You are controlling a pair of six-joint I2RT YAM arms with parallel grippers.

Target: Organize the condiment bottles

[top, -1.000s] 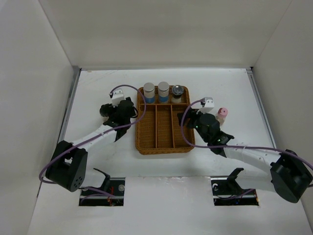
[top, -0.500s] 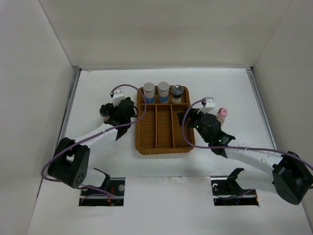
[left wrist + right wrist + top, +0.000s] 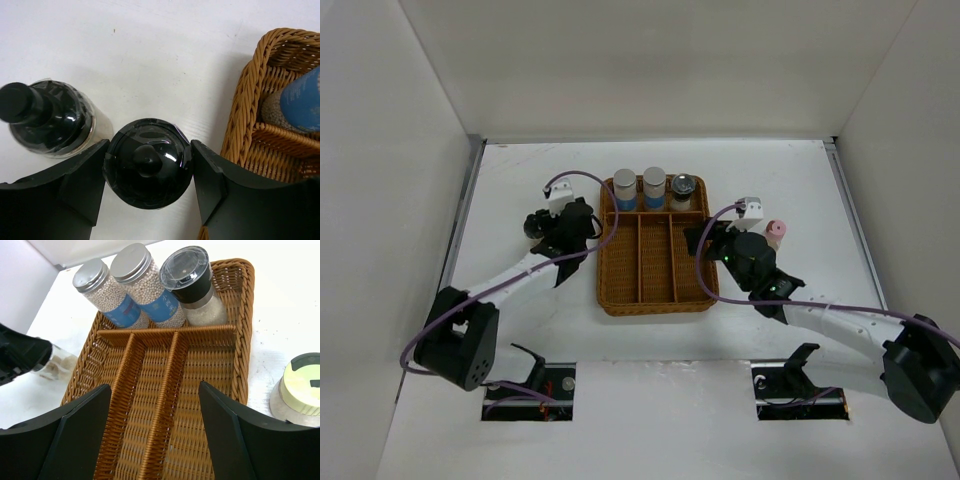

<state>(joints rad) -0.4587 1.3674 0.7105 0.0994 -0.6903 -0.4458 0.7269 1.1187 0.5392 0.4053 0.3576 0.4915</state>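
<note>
Left gripper (image 3: pixel 150 150): pinching dark-capped jar (image 3: pixel 147 162) right between the fingers, wicker tray (image 3: pixel 245 95) just to its right, so probably headed there. Right gripper (image 3: pixel 154 389): spread wide, empty, hovering over free slots; cream-capped jar (image 3: pixel 300 390) off to its right, likely next.

In the top view both arms are showing the same build. The left arm (image 3: pixel 510 275), in the lower left, and the right arm (image 3: pixel 830 318), in the lower right, are wearing slim white tubes between bulky black joint housings. A thin purple cable (image 3: pixel 575 180) is looping along each arm and arching free near the wrist. A small white box (image 3: pixel 558 197) is sitting on the left wrist, and a second white box (image 3: pixel 750 208) on the right. In the wrist views the left gripper (image 3: pixel 149 160) and right gripper (image 3: pixel 155 390) are showing broad, matte black fingers (image 3: pixel 75 435) with flat angled faces, filling the bottom corners.
</note>
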